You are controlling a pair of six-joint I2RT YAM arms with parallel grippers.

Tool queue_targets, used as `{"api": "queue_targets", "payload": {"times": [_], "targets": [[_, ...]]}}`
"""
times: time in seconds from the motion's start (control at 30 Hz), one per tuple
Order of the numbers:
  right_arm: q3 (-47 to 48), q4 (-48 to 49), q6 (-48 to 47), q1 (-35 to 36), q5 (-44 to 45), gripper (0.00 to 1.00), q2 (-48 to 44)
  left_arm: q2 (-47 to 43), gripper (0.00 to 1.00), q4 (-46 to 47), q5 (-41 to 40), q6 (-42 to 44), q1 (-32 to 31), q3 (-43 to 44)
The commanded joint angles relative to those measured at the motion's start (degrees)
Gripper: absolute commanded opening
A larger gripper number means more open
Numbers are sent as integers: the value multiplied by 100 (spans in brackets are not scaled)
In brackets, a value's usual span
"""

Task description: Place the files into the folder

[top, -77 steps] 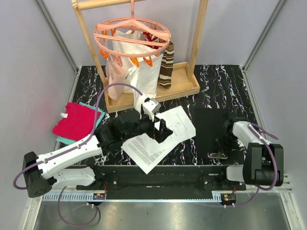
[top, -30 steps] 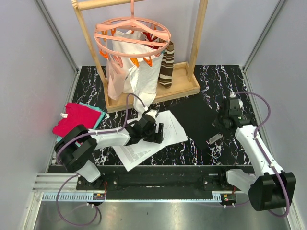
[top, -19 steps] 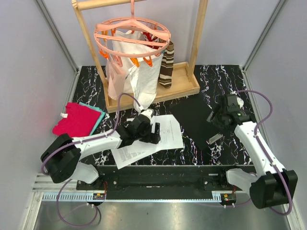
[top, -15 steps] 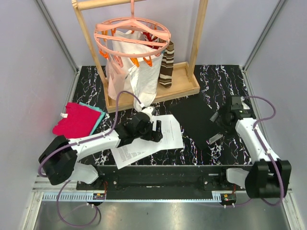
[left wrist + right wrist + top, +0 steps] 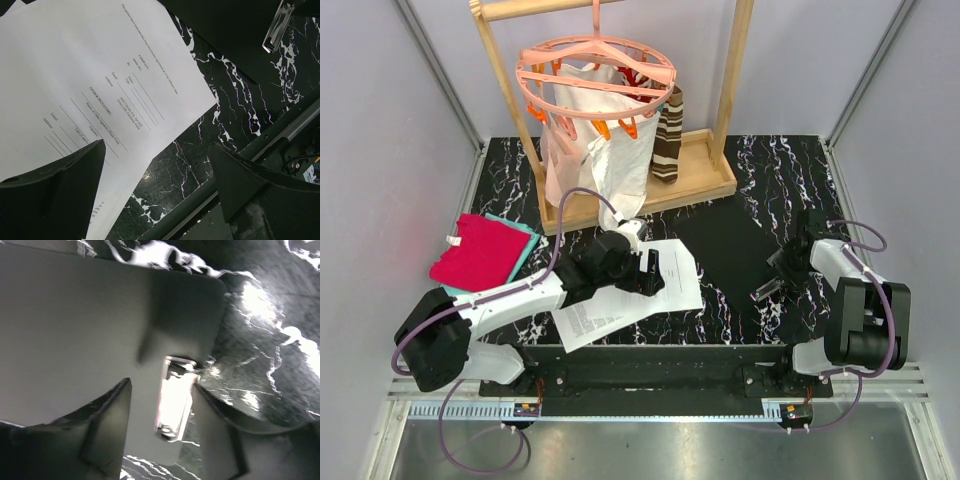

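Step in hand, as judged: opening the folder [image 5: 735, 250] to take the files [image 5: 592, 315].

Find folder flat on marbled table [image 5: 790, 165], right of centre, matte black. Find files just left of it, fanned, nearest corner close to folder's edge, not yet inside.

Note left gripper [image 5: 648, 277] low over top sheet, fingers spread, pinching nothing. Note right gripper [image 5: 160, 432] at folder's near right corner, fingers spread either side of metal clip [image 5: 175, 392], not visibly clamped on it.

Best bet: close right on clip or cover edge, lift only the top layer, hold gap wide. Square the sheets first, then slide in with left as one stack, corner first, low and flat. Cannot tell top layer from wrist view.

Around:
- wooden rack [image 5: 705, 180] behind
- white cloth bag [image 5: 582, 150] hanging low, near sheets' far edge
- red-and-teal cloths [image 5: 480, 250] far left
- pink clip hanger [image 5: 595, 75] up top
- striped cloth [image 5: 667, 135] beside bag

Likely snags: fanned sheets splitting on entry, bag hem brushing left arm.
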Motion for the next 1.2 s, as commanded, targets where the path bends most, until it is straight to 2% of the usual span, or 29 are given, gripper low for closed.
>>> {"api": "queue_targets", "payload": {"times": [0.0, 0.07, 0.27, 0.4, 0.5, 0.63, 0.67, 0.87, 1.0, 1.17], "targets": [[-259, 274, 154, 12, -339, 54, 145, -177, 89, 351, 130, 127, -16, 86], [-311, 222, 128, 12, -428, 50, 207, -150, 89, 360, 173, 127, -25, 138], [-549, 116, -65, 12, -235, 63, 93, -45, 89, 421, 226, 145, -16, 191], [-654, -77, -57, 12, -244, 63, 23, 43, 89, 430, 226, 127, -16, 253], [-734, -95, 14, 12, -244, 56, -22, 122, 89, 465, 209, 110, -25, 331], [-541, -87, -65, 12, -235, 39, 267, 280, 89, 527, 209, 48, -25, 481], [-471, -69, -109, 12, -235, 32, 321, 350, 89, 527, 270, 40, -25, 516], [-417, 2, -302, 12, -42, 7, 339, 570, 89, 395, 218, -66, -8, 885], [-137, -340, -566, 12, 440, 0, 243, 824, 91, 150, 235, -13, 1, 1350], [654, -324, -1373, 12, 2005, 0, 180, 1220, 91, 166, 586, -215, 71, 1641]]}}
